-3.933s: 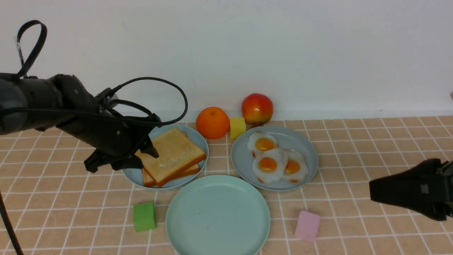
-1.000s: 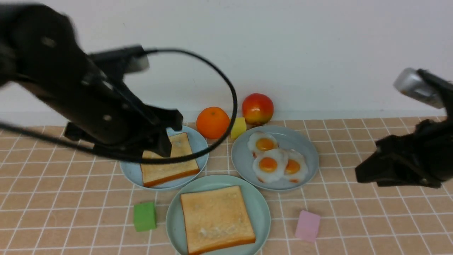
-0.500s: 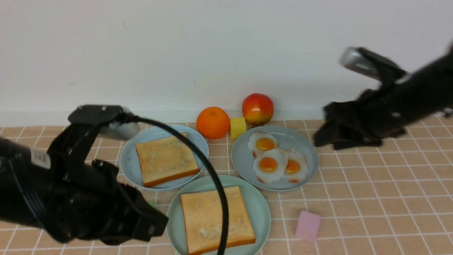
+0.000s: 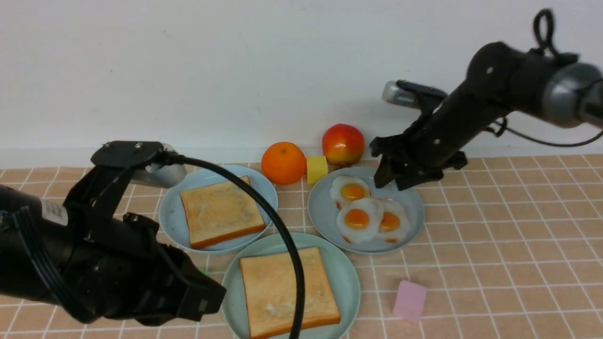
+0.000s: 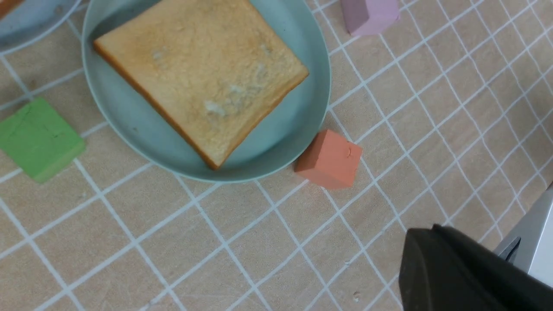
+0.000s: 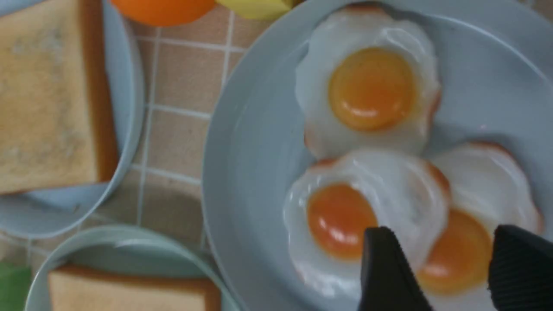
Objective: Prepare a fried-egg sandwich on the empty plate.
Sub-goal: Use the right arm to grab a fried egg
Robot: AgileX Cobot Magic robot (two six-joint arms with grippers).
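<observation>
One toast slice [image 4: 288, 291] lies flat on the mint-green empty plate [image 4: 351, 282]; the left wrist view shows that toast [image 5: 201, 73] and plate [image 5: 129, 125] too. A second toast slice [image 4: 220, 212] rests on the sky-blue plate [image 4: 172, 226]. Three fried eggs [image 4: 362, 214] overlap on the grey-blue plate [image 4: 412, 207]. My left gripper [image 4: 212, 296] is shut and empty, raised at the near left beside the mint plate; it also appears in its own wrist view [image 5: 421, 237]. My right gripper [image 4: 393, 181] hangs open over the egg plate's far side, its fingertips [image 6: 440, 250] straddling the right-hand egg [image 6: 458, 255] without touching.
An orange [image 4: 283, 163], a yellow cube [image 4: 316, 169] and a red apple [image 4: 343, 144] sit by the white wall behind the plates. A pink cube [image 4: 410, 299] lies right of the mint plate, a green cube [image 5: 39, 138] at its left and an orange-red cube [image 5: 329, 158] near its front.
A toast slice has gone from the sky-blue plate onto the mint plate. My left arm has drawn back and up to the near left with its gripper shut. My right arm swung in over the eggs.
</observation>
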